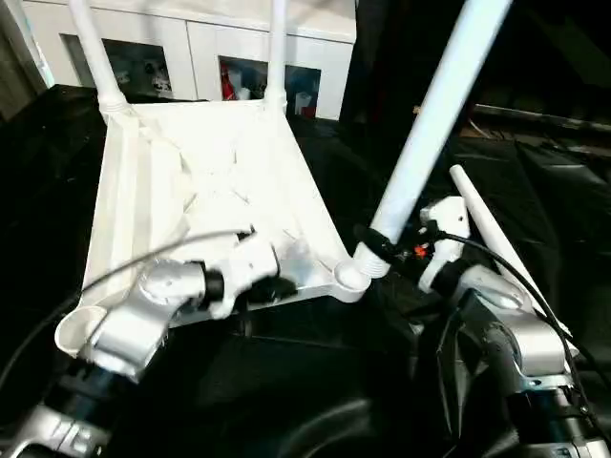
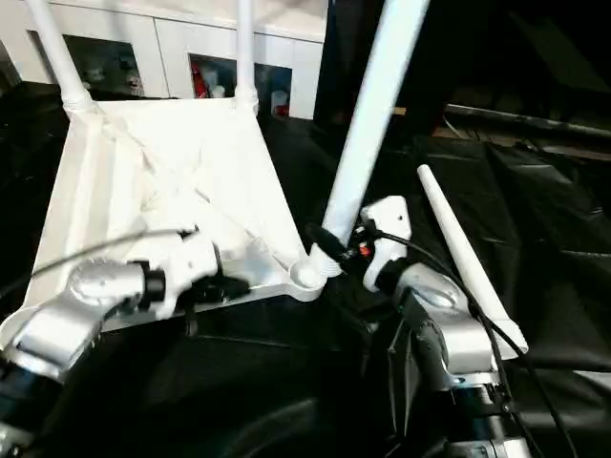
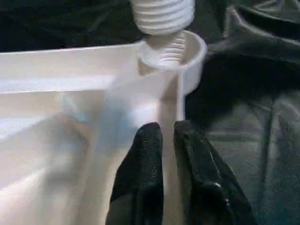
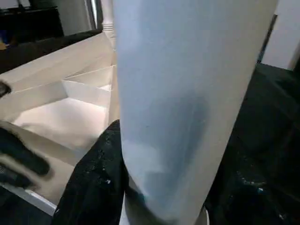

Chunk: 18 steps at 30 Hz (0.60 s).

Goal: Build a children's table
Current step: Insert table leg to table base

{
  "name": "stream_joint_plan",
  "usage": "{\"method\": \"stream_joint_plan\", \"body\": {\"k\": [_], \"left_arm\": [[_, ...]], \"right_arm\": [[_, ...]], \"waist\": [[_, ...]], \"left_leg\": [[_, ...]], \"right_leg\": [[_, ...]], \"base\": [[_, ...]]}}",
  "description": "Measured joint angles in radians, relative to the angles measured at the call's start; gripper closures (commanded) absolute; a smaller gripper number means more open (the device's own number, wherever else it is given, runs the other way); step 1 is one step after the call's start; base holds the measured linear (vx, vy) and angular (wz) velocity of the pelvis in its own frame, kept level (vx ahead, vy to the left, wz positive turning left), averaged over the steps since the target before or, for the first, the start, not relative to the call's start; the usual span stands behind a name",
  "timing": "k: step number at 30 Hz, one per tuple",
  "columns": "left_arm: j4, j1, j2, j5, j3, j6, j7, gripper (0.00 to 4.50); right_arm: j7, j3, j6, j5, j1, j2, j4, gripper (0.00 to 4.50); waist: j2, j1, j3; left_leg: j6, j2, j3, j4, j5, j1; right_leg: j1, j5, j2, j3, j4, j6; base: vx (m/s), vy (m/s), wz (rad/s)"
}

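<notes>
The white tabletop (image 1: 162, 191) lies underside up on the black-draped work table. Two white legs (image 1: 91, 48) (image 1: 277, 48) stand in its far corner sockets. My right gripper (image 1: 370, 240) is shut on a third leg (image 1: 430, 124), which leans to the right with its threaded end (image 3: 161, 16) at the near right socket (image 1: 351, 277). In the right wrist view this leg (image 4: 187, 93) sits against a black finger (image 4: 93, 187). My left gripper (image 3: 168, 136) is shut on the tabletop's near rim, just beside that socket (image 3: 192, 51). A fourth leg (image 1: 496, 239) lies loose on the cloth to the right.
A white cabinet (image 1: 191, 48) with glass fronts stands behind the work table. Black cloth (image 1: 554, 191) stretches to the right under the loose leg. The near left corner socket (image 1: 76, 329) sits by my left forearm. A thin cable (image 1: 124, 262) arcs over my left wrist.
</notes>
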<state>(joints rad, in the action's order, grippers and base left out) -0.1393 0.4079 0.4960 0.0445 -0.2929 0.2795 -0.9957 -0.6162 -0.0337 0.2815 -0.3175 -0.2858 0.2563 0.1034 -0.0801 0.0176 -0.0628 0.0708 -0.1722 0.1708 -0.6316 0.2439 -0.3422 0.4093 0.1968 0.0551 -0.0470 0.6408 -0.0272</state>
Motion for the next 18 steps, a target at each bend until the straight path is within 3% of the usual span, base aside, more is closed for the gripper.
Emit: {"method": "stream_joint_plan", "body": {"k": [6,13,14,18], "left_arm": [[-0.081,0.033,0.003,0.012,0.003,0.018,-0.048,3.82],[-0.102,0.057,-0.010,0.046,0.006,0.061,-0.090,3.82],[-0.102,0.060,-0.017,0.056,0.007,0.064,-0.096,3.53],[-0.116,0.072,-0.059,0.069,-0.003,0.057,-0.103,3.45]], "right_arm": [[0.000,-0.004,0.008,0.000,0.001,0.000,-0.002,2.62],[0.000,-0.005,0.018,-0.001,0.002,0.000,-0.003,2.62],[0.000,-0.005,0.018,-0.001,0.002,0.000,-0.003,2.62],[0.000,-0.006,0.018,-0.001,0.002,-0.006,-0.003,2.62]], "waist": [[0.001,0.014,0.000],[0.001,0.017,-0.001],[0.001,0.018,-0.001],[0.002,0.020,-0.001]], "left_leg": [[0.000,0.000,0.000,0.000,0.000,0.000],[0.000,0.000,0.000,0.000,0.000,0.000],[0.000,0.000,0.000,0.000,0.000,-0.001],[0.000,0.000,0.000,0.000,0.000,-0.001]], "right_leg": [[0.000,0.000,0.000,0.000,0.000,0.000],[0.000,0.000,0.000,0.000,0.000,0.000],[0.000,0.000,0.000,0.000,-0.001,0.000],[0.000,0.000,0.000,0.000,0.000,0.000]], "base": [[0.000,0.000,0.00],[0.000,0.000,0.00],[0.000,0.000,0.00],[0.000,0.000,0.00]]}}
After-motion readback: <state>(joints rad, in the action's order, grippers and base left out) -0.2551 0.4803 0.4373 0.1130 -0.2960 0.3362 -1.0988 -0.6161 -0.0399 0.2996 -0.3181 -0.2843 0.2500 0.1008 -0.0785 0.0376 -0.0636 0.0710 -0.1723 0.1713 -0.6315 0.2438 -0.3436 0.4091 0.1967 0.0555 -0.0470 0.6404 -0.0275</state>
